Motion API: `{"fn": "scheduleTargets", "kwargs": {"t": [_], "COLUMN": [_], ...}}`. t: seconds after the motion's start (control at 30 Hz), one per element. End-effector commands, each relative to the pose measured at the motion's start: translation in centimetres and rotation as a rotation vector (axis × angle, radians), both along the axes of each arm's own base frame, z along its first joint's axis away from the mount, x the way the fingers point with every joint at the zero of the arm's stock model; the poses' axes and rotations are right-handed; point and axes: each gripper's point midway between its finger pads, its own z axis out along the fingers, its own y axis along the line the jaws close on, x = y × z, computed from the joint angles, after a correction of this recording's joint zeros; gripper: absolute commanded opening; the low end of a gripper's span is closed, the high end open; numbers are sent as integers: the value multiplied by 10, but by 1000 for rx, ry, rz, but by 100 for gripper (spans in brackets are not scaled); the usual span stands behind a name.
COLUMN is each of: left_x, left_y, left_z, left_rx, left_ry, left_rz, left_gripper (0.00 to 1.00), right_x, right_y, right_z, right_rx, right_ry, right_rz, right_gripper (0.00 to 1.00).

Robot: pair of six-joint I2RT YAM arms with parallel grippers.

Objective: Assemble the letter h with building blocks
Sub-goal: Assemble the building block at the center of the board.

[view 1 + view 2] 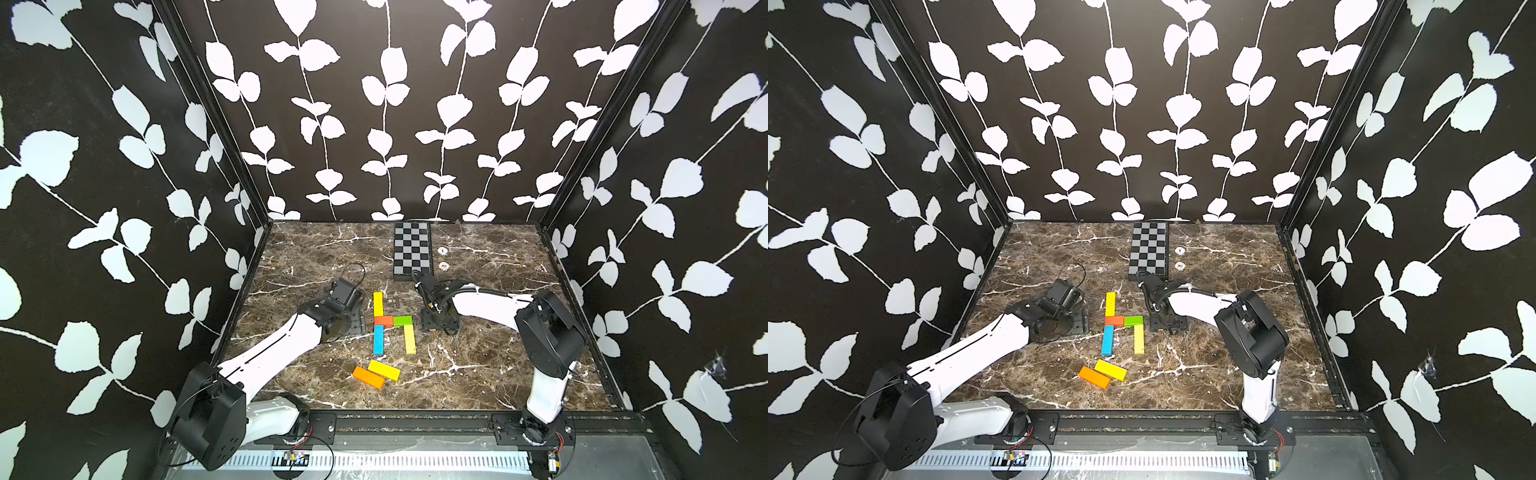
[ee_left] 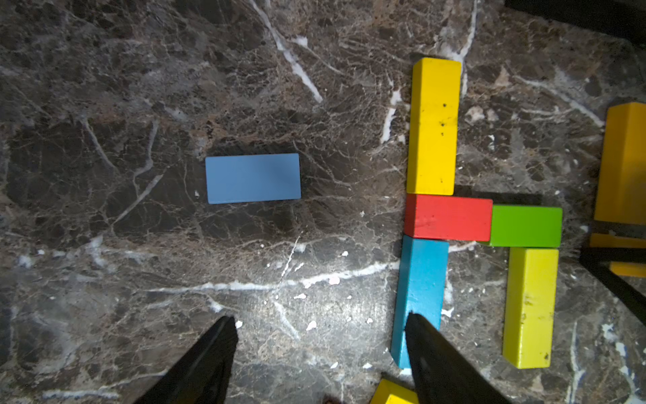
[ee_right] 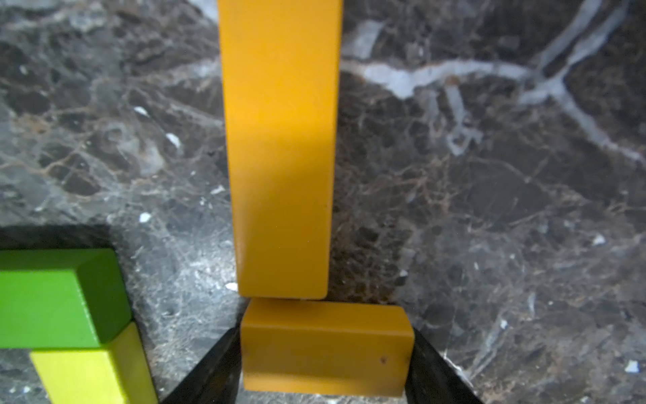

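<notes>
- Five building blocks are lying flat as the letter h (image 1: pixel 384 321) in the middle of the marble table (image 1: pixel 498 257). A yellow bar (image 1: pixel 377 303) and a blue bar (image 1: pixel 378 340) are making the stem. A red block (image 1: pixel 383 320) and a green block (image 1: pixel 402 320) are making the crossbar. A lime bar (image 1: pixel 409 338) is running from the green block toward 6 o'clock as the leg.
- Two spares, a yellow block (image 1: pixel 384 370) and an orange block (image 1: pixel 368 377), are lying slanted and touching at 6 o'clock from the h.
- At 9 o'clock from the h the left gripper (image 2: pixel 320 316) is hovering, its jaws standing wide with nothing between them. A small blue block (image 2: pixel 253 178) is lying flat on the marble beneath it, apart from the stem.
- At 3 o'clock from the h the right gripper (image 3: pixel 325 335) is bracketing a short amber block (image 3: pixel 325 363), each finger sitting right against one end. I cannot tell whether it is squeezing or slack. A long amber bar (image 3: pixel 279 157) is butting end-on against that block's side.
- A checkered board (image 1: pixel 412 249) is lying at 12 o'clock, near the back wall.
</notes>
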Motion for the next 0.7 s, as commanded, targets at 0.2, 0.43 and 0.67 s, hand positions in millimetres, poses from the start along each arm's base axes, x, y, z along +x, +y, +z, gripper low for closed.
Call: {"fn": "scheduleTargets", "kwargs": {"t": [0.2,0.43,0.67], "left_x": [0,-1,-1], "left_y": [1,2,2], "left_z": [2,0,-1], "left_rx": [1,4,2], "left_ry": [6,8,9], "left_rz": [-2,-1,-2], "left_gripper": [78,78,78], "right_x": [-4,1,5], "right_y": [-20,-18,-14], "right_z": [-20,-21,-21], "right_rx": [-85,-88,-79], "right_ry": [44,45,40], "right_rz": [-12,-5,-4], "right_gripper": [66,66,65]}}
